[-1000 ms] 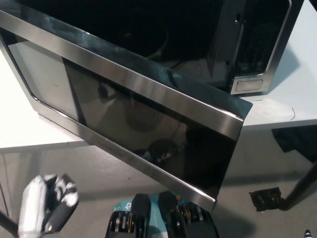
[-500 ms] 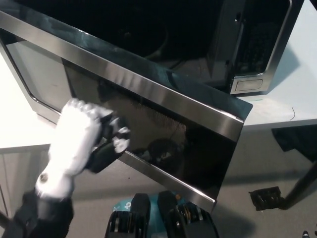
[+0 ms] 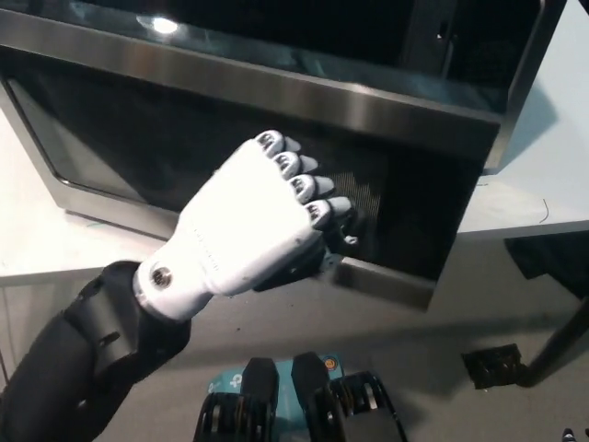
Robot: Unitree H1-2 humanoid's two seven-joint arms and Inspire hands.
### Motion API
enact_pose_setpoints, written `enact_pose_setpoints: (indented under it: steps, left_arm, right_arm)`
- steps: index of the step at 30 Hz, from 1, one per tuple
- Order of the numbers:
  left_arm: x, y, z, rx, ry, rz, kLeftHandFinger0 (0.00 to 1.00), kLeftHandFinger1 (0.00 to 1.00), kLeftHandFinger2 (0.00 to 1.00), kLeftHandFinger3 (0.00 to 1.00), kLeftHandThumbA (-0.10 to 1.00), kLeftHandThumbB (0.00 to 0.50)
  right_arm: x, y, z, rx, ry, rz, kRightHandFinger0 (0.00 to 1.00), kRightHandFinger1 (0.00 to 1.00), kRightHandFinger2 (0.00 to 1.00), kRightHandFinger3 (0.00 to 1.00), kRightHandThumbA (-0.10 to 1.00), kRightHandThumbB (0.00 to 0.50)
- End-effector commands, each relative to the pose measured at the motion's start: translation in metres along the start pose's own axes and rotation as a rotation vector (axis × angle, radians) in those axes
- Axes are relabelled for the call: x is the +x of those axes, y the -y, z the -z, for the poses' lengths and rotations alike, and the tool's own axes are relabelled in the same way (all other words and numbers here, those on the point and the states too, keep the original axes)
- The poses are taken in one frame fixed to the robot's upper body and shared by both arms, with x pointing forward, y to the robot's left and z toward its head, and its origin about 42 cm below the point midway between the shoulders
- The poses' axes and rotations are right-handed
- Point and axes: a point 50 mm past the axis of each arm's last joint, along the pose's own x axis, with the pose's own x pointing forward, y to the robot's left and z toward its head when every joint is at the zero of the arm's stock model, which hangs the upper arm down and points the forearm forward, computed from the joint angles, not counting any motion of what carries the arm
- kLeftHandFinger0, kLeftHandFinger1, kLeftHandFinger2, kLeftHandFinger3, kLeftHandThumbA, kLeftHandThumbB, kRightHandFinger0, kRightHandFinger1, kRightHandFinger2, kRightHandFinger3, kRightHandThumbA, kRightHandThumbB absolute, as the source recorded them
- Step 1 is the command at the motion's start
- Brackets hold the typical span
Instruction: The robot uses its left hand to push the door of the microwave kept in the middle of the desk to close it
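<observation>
The microwave (image 3: 526, 64) stands on the white desk (image 3: 543, 193) and fills the top of the head view. Its door (image 3: 156, 147), dark glass in a steel frame, stands partly open, with its free edge at the right still well out from the oven. My white left hand (image 3: 253, 226) presses on the lower middle of the glass, fingers curled, knuckles and fingertips against the pane. It holds nothing. My right hand just shows its fingertips in the bottom right corner of the picture.
The desk's front edge (image 3: 46, 267) runs below the door at the left. On the grey floor at the lower right lie a small black object (image 3: 495, 366), a slanted black pole (image 3: 563, 348) and a dark cloth (image 3: 552, 262).
My left hand rose from the lower left onto the door glass and travelled right with it. The door swung from partly open to less open, still ajar.
</observation>
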Motion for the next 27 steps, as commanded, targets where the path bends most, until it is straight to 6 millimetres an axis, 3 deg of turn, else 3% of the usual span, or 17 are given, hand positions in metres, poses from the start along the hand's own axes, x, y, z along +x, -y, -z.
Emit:
enact_pose_setpoints:
  steps: [1,5,12,27]
  left_arm:
    - [0.014,0.005,0.01,0.097,0.088,0.03,0.0,0.0,0.0,0.0,0.05,0.5]
    - [0.019,0.017,0.025,0.12,0.078,0.067,0.0,0.0,0.0,0.0,0.1,0.5]
    - [0.031,0.051,0.072,0.188,0.003,0.134,0.0,0.0,0.0,0.0,0.25,0.5]
    - [0.058,0.068,0.145,0.36,-0.055,0.221,0.0,0.0,0.0,0.0,0.58,0.5]
  right_arm:
    - [0.004,0.011,-0.01,-0.005,0.037,0.032,0.96,0.96,1.0,1.0,0.43,0.083]
    - [0.004,0.009,-0.008,-0.001,0.033,0.03,0.96,0.96,1.0,1.0,0.43,0.083]
    - [0.001,0.004,-0.001,0.003,0.021,0.025,0.96,0.96,1.0,1.0,0.43,0.083]
    - [-0.003,0.0,0.008,0.011,0.005,0.021,0.96,0.96,1.0,1.0,0.43,0.083]
